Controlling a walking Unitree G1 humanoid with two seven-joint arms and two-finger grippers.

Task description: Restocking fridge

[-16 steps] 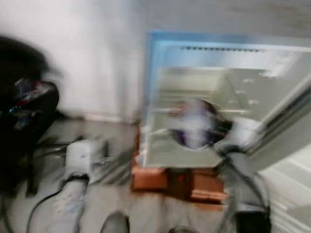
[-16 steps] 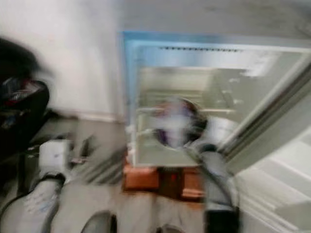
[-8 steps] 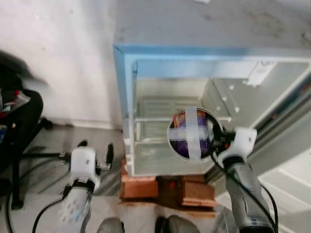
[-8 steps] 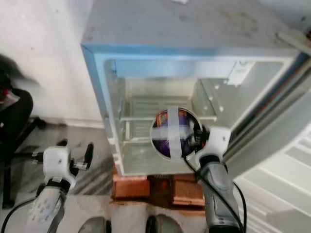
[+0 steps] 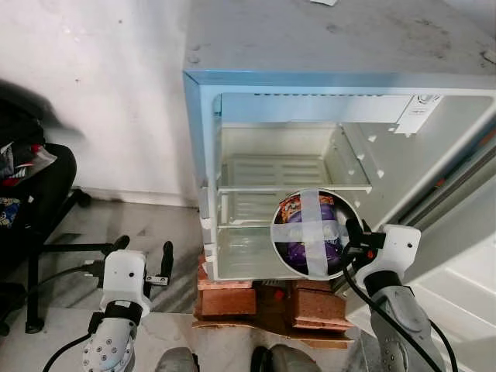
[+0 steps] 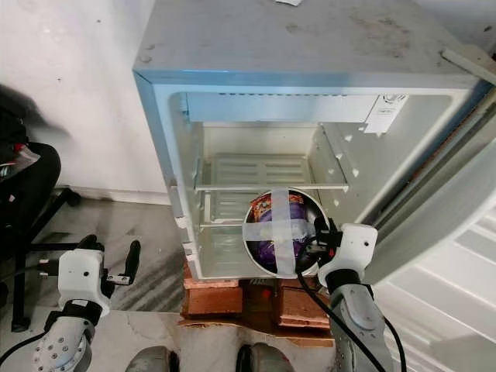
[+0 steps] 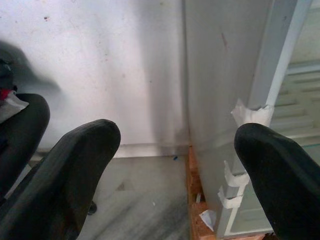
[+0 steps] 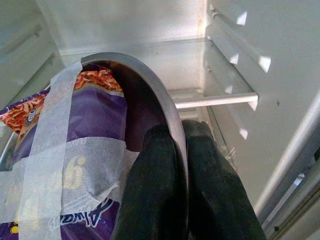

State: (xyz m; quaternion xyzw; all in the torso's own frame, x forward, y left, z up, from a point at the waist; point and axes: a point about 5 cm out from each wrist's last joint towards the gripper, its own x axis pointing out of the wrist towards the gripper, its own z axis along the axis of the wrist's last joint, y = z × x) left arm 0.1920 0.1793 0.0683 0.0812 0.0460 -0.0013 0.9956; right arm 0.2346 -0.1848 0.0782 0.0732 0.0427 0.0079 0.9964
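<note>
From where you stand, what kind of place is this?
Probably a room in a home, perhaps a study corner rather than a kitchen. A small fridge stands open on bricks on a marble-like floor, beside a black office chair. The right claw holds a taped bowl.

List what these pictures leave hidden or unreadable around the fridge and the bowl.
- Packet label: crossed white tape covers the print, right wrist view.
- Bowl underside and what is below it: hidden by the bowl itself, eye views.
- Fridge door shelves: cut off by the right edge.
- Right gripper fingertips: the far one sits behind the rim.
- Left gripper: open, holding nothing.
</note>
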